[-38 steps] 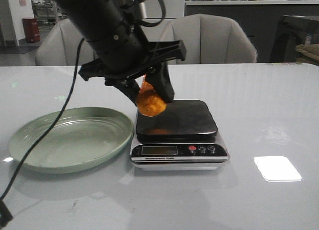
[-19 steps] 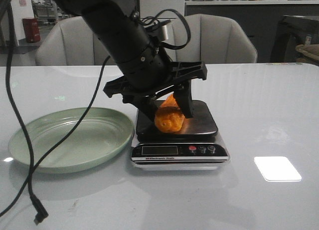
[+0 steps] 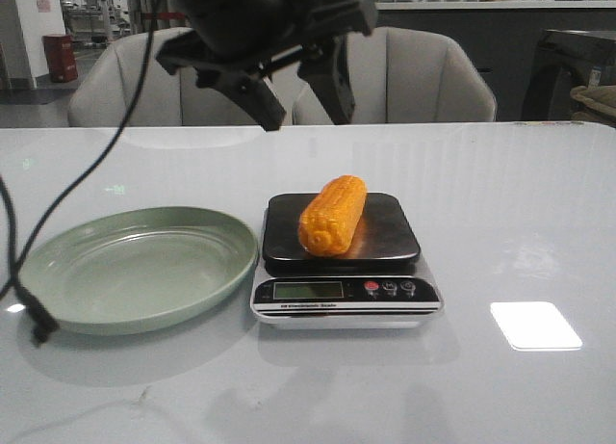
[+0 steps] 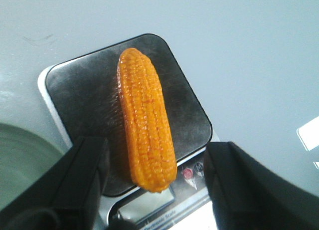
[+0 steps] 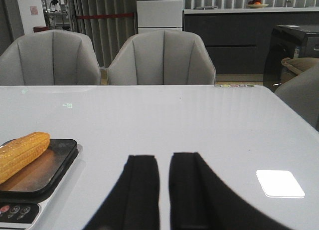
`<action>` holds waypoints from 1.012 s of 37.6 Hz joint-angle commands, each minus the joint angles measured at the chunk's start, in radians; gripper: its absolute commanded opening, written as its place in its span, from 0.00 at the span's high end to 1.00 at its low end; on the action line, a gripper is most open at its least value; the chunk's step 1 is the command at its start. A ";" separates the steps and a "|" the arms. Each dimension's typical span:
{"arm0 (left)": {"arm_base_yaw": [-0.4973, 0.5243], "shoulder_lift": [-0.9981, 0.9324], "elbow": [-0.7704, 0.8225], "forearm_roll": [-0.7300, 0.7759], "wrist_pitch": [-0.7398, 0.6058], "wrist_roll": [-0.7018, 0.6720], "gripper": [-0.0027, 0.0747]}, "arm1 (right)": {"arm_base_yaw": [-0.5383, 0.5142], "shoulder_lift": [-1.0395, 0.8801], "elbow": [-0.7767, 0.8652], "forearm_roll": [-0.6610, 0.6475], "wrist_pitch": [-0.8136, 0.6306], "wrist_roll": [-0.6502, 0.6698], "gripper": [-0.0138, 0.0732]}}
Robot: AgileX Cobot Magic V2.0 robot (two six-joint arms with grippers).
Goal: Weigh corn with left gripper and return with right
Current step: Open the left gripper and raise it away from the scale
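The corn (image 3: pixel 332 216), a stubby orange-yellow cob, lies alone on the black platform of the scale (image 3: pixel 385 227), pointing front to back. My left gripper (image 3: pixel 303 117) hangs well above it, open and empty. In the left wrist view the corn (image 4: pixel 144 120) lies on the scale (image 4: pixel 84 100) below the gap of the left gripper (image 4: pixel 157 157), whose two fingers stand wide apart and clear of it. My right gripper (image 5: pixel 164 160) shows only in the right wrist view, fingers nearly together, empty, high over the table to the right of the scale (image 5: pixel 50 170) and corn (image 5: pixel 20 152).
A pale green plate (image 3: pixel 58 251) sits left of the scale, touching its side. A black cable (image 3: pixel 29 300) hangs over the plate's left edge. Grey chairs (image 3: pixel 423 73) stand behind the table. A bright light patch (image 3: pixel 535 326) lies at the front right.
My left gripper lowered the corn onto the scale platform, opened and let it go, then rose up. The corn now lies flat on the scale.
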 commanded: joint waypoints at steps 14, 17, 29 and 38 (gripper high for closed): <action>0.100 -0.604 0.408 0.088 -0.074 0.005 0.36 | -0.009 -0.019 0.011 -0.001 -0.082 -0.008 0.58; 0.100 -0.714 0.466 0.107 -0.074 0.005 0.36 | -0.009 -0.019 0.011 -0.001 -0.082 -0.008 0.58; 0.100 -1.107 0.684 0.212 -0.117 0.005 0.43 | -0.009 -0.019 0.011 -0.001 -0.082 -0.008 0.58; 0.100 -1.383 0.835 0.246 -0.115 0.006 0.66 | -0.009 -0.019 0.010 -0.001 -0.107 -0.008 0.58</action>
